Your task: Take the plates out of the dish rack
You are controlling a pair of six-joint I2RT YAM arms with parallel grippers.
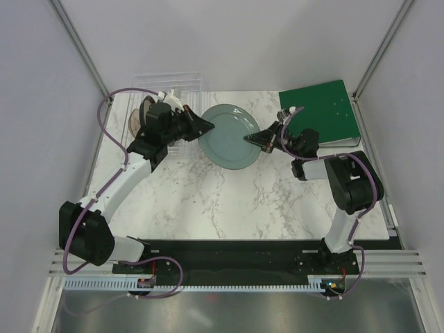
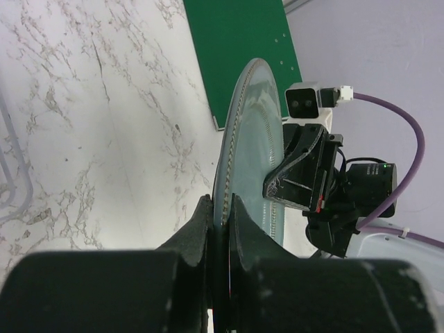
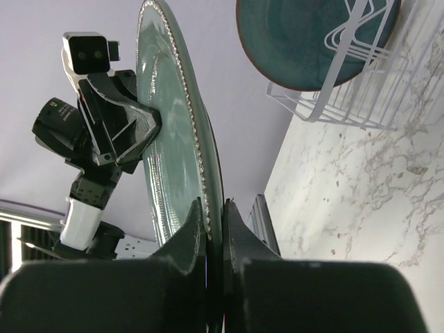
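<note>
Grey-green plate clamped at opposite rim edges by left hand, right hand; clear of dish rack.

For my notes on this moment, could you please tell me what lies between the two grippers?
The grey-green plate fills the gap. The left gripper and the right gripper clamp its opposite rims, as the top view shows.

Rack & brown plate partly hidden by L arm.
</note>
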